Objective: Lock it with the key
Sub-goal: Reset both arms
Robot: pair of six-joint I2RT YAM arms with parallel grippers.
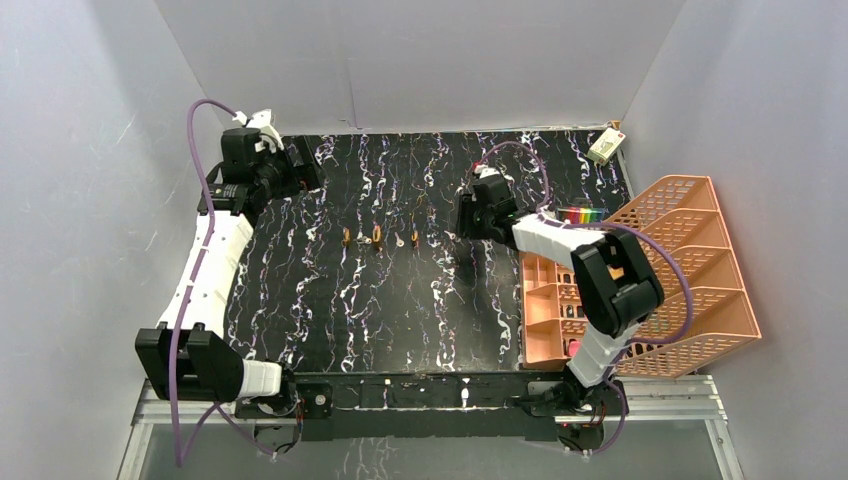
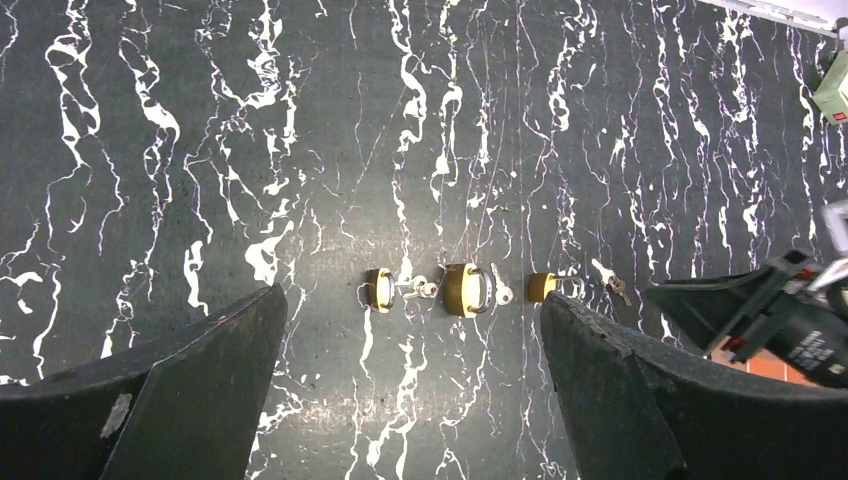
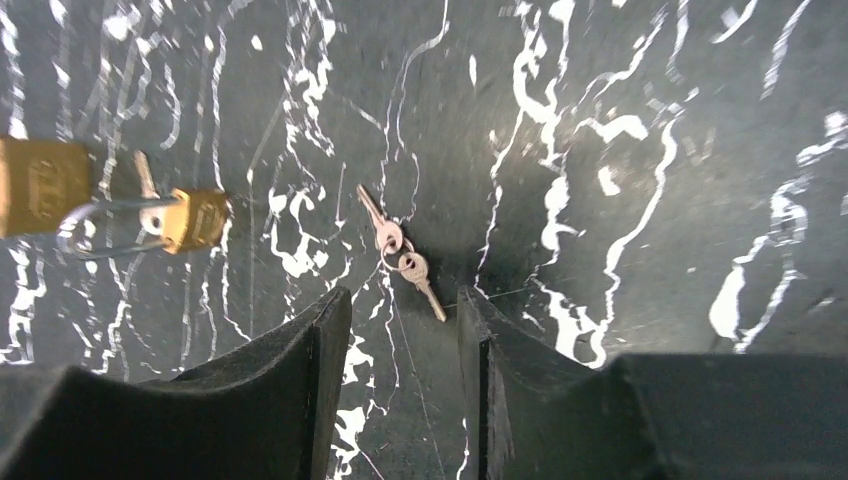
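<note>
Our right pincer (image 3: pixel 402 300), half wide and empty, hangs nearest the two small silver ringed keys (image 3: pixel 390 238), just ahead between its tips, long axis slanting across the gap.

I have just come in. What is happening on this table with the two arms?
Three brass padlocks lie in a row on the black table. The right gripper hovers just above a pair of keys on a ring, which lie loose past the end of the row on the right arm's side. Its jaws are apart and it holds nothing. The left gripper hangs wide open off to the left of the row and touches nothing.
</note>
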